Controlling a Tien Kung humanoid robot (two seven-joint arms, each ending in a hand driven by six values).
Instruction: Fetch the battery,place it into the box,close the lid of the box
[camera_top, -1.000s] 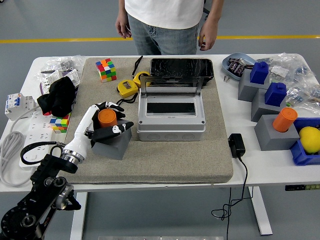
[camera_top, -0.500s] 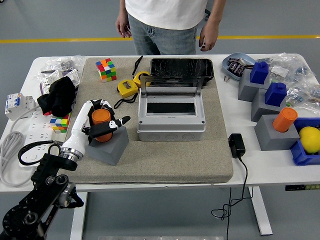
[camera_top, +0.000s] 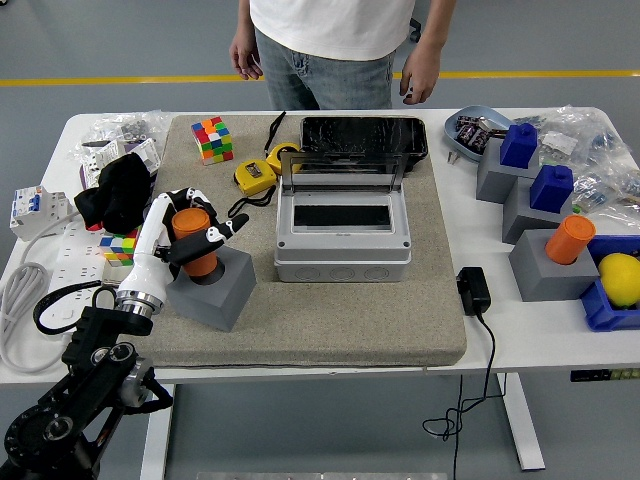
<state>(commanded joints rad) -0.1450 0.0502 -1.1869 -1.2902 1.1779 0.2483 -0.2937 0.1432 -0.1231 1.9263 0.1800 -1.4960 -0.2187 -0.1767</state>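
Left hand (camera_top: 187, 236) closed around orange battery (camera_top: 192, 239), fingers (camera_top: 213, 235) wrapped on its side, battery lifted partly out of gray block (camera_top: 213, 288) and tilted a little to the left, its lower end just above the block's round hole. Block resting on the beige mat (camera_top: 330, 325), to the left of gray box (camera_top: 342, 232). Box standing in the middle of the mat with clear lid (camera_top: 342, 169) raised upright at the back, inside open and dark. Behind the box, black tray (camera_top: 364, 137); to its left, yellow tape measure (camera_top: 255, 175) and colored cube (camera_top: 211, 138). Second colored cube (camera_top: 120, 246) near the left mat edge, next to black cloth (camera_top: 118, 194). On the right part of white table (camera_top: 520, 330), more gray blocks with blue pieces, and another orange cylinder (camera_top: 569, 239) sitting in its holder. Black adapter (camera_top: 473, 291) with cable just beside the mat's right edge. Person (camera_top: 330, 45) standing at the far side, both hands hanging down, holding nothing.
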